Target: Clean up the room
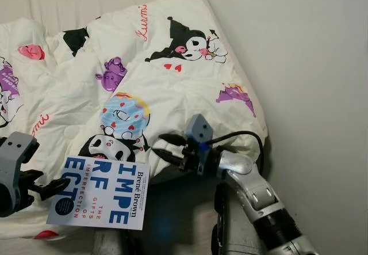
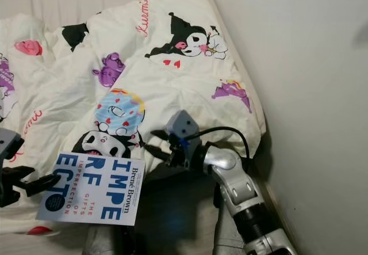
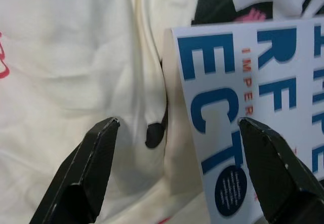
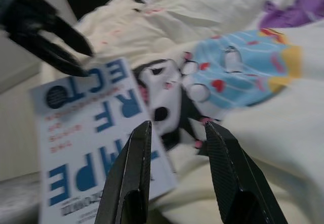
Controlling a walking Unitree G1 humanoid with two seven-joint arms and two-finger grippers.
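You are looking at one book [image 1: 99,193], a white paperback with big blue block lettering, lying flat on the near edge of the bed at the foot of a single cartoon-print duvet [image 1: 144,76]. Its long axis runs roughly across your view, tilted a little, with the author's name on the end nearer your right arm and the lettering reading sideways from where you stand. The corner printed with a dark blue disc points toward your left gripper [image 1: 50,187], which sits just beside that end of the book with its two black fingers spread wide; in the left wrist view one fingertip [image 3: 104,133] is over the duvet and the other over the cover, with nothing clamped between them. Your right gripper [image 1: 165,149] hovers near the author's-name end, just to the right of the black-and-white character printed on the duvet, its fingers parted narrowly and empty. In the right wrist view the book lies beyond those fingers, with the left gripper at its far corner. The duvet is rumpled, with folds running across the bed. A plain pale wall [image 1: 310,65] runs along the bed on your right.
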